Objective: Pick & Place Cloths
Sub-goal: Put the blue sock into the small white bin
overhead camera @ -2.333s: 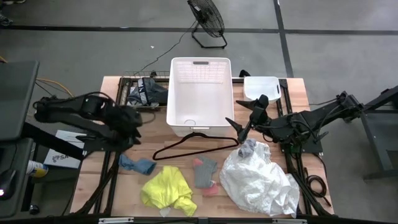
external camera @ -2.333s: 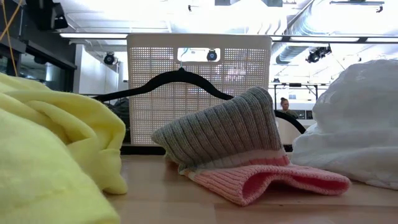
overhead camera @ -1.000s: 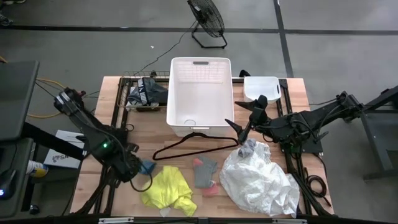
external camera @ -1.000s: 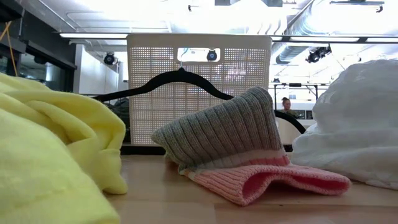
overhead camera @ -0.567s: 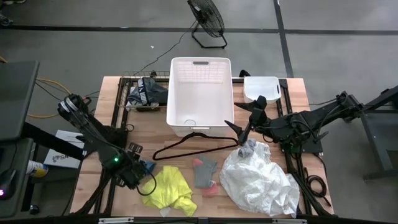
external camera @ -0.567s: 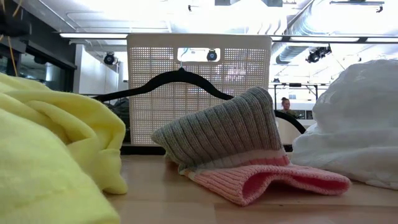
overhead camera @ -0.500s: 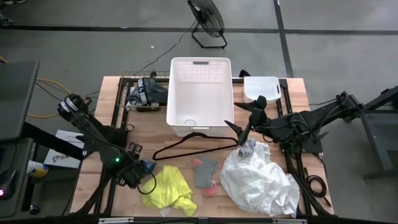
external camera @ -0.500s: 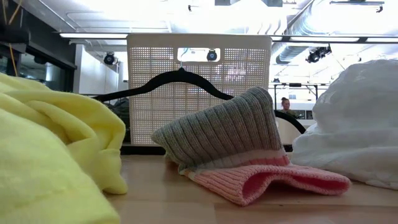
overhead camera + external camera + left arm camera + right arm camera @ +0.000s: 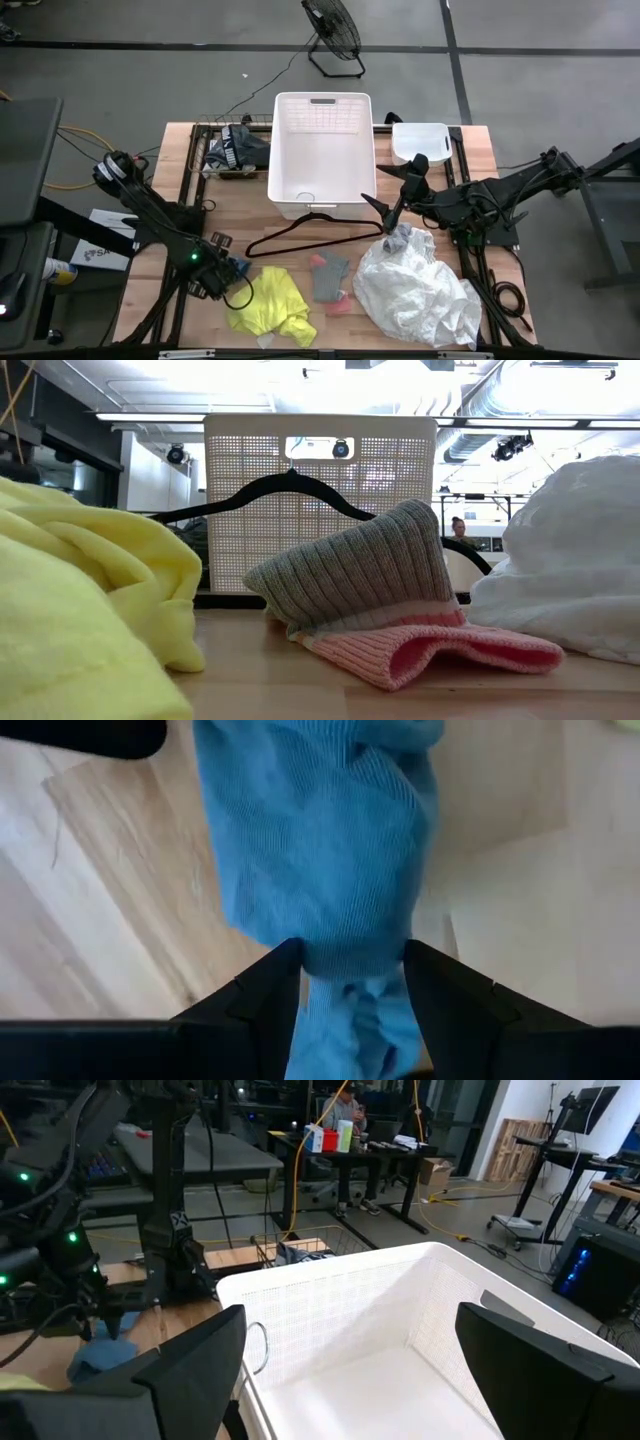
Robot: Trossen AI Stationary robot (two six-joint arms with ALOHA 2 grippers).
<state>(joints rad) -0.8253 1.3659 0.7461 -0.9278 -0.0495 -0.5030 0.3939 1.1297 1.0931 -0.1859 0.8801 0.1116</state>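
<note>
- Blue cloth (image 9: 330, 870) lies on the table's (image 9: 470, 140) bare wood at about 8 o'clock from the white basket (image 9: 322, 150), just beside the yellow cloth (image 9: 270, 305).
- Left gripper (image 9: 350, 985) is down on it: jaws half closed, fabric between both fingertips (image 9: 275, 975) but not yet pinched.
- Judgement: close the jaws on it, lift straight up until the hanging end clears the wood, then carry it toward the basket at 2 o'clock.
- Right gripper (image 9: 380, 208) waits with fingers spread wide and empty, at the basket's near right corner.

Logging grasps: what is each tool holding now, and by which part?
Left tool holds nothing yet; its half-closed jaws straddle the blue cloth. Right tool holds nothing.
</note>
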